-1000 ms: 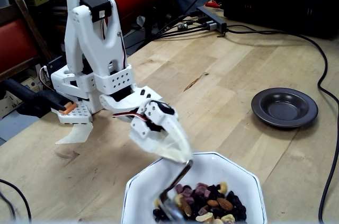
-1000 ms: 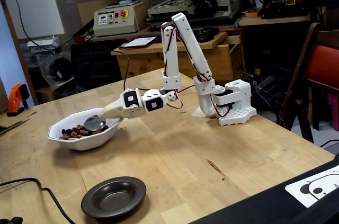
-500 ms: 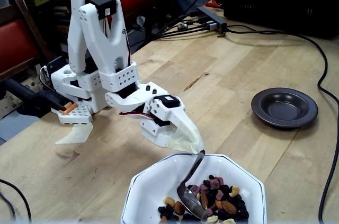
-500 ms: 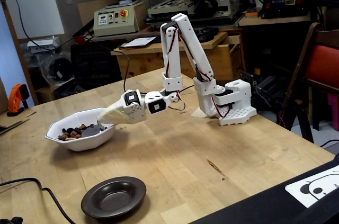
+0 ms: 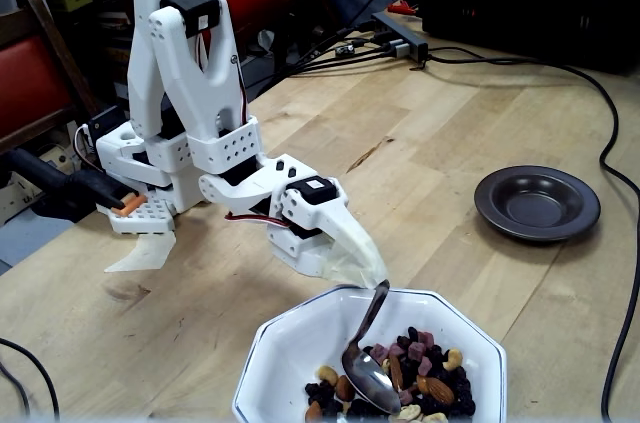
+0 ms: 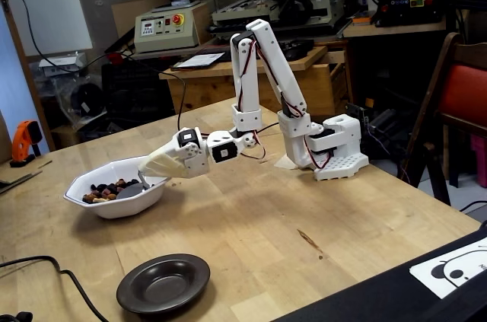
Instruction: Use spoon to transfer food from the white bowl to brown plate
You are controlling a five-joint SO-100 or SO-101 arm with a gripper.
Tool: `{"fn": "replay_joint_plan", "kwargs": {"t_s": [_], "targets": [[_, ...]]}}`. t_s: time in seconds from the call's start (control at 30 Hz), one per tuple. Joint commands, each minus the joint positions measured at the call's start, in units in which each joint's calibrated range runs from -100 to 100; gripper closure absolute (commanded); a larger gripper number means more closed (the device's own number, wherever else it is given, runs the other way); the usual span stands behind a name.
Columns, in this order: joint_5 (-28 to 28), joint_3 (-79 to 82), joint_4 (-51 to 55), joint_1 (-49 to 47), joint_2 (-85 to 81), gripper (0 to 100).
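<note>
My gripper (image 5: 370, 276) (image 6: 146, 165) is shut on the handle of the silver spoon (image 5: 366, 360) (image 6: 132, 189) and reaches down over the near rim of the white bowl (image 5: 290, 328) (image 6: 114, 205). The spoon's oval end rests in the bowl against the food (image 5: 420, 378) (image 6: 103, 190), a heap of nuts, raisins and purplish cubes, and looks empty. The brown plate (image 5: 537, 202) (image 6: 163, 283) lies empty on the wooden table, apart from the bowl, right of it in one fixed view and in front of it in the other.
The arm's white base (image 5: 160, 178) (image 6: 337, 147) stands on the table. Black cables (image 5: 610, 143) run along the table edge near the plate, and another cable (image 6: 53, 265) lies left of the plate. A chair (image 6: 456, 101) stands beside the table.
The gripper drew back and tilted the spoon, sliding its end through the food; the bowl shifted slightly with the motion. The plate has not moved.
</note>
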Motion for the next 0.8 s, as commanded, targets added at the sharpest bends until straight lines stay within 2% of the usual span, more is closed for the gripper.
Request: {"fn": "replay_joint_plan", "kwargs": {"t_s": [0.0,0.2,0.47,0.6,0.77], "targets": [[0.15,-0.63,0.02,-1.02,-0.81,97],[0.34,-0.81,-0.06,-0.43,-0.72,97],[4.00,-0.63,0.02,-1.02,-0.72,97],[1.17,-0.81,0.02,-1.10,-0.72,97],[-4.88,-0.90,0.02,-1.10,-0.81,97]]}}
